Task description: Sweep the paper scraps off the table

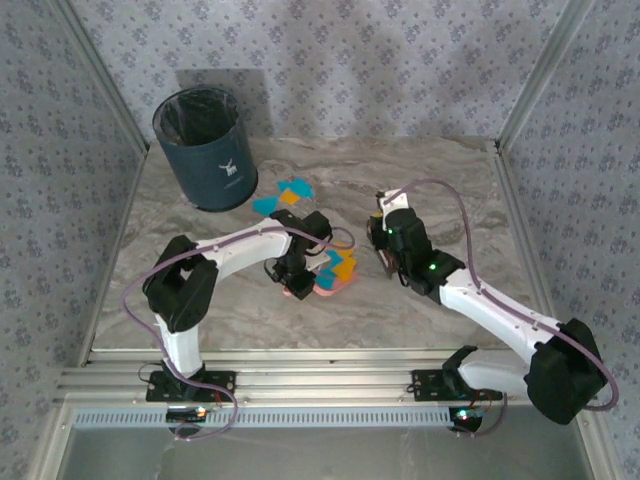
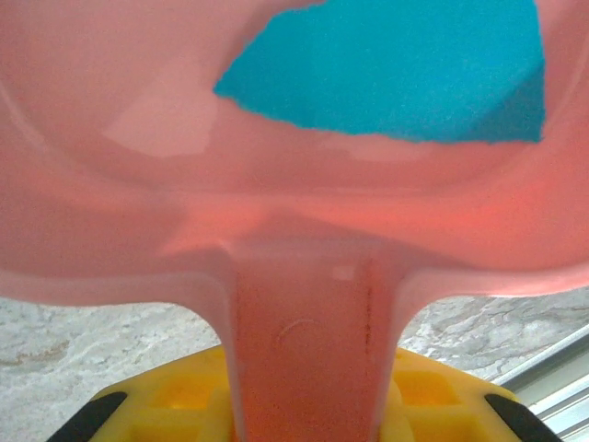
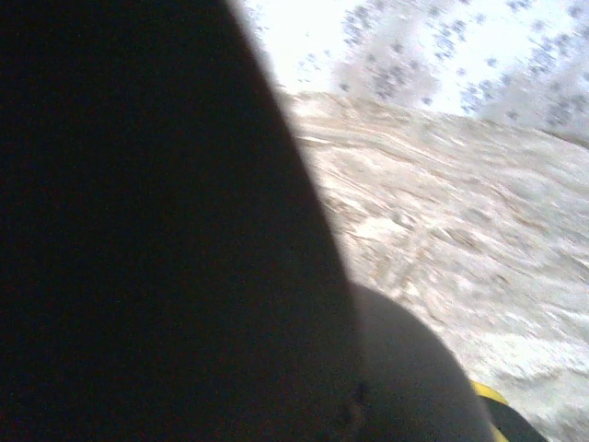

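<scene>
Several paper scraps [image 1: 343, 266] already in dustpan [image 2: 304, 304], which my left gripper [image 1: 292, 272] clamps by handle; another cluster (orange, teal) waits on table [image 1: 480, 200] near bin [image 1: 203, 150]. My right gripper [image 1: 386, 240]: can't tell grip. Roughly half done, I judge.

The table [image 1: 460, 210] is a broad slab with grey-beige marble veining, edged by aluminium rails [image 1: 300, 381] along its near side and both flanks. A dark blue waste bin [image 1: 202, 150] with a liner stands upright in the far left corner. Just to the right of its foot a small cluster of paper scraps [image 1: 288, 196], teal and orange, lies flat on the surface, the pieces touching or overlapping. Nearer the middle is a pink dustpan [image 1: 335, 277] with more orange and teal pieces in it; I cannot tell whether it rests on the marble.
</scene>
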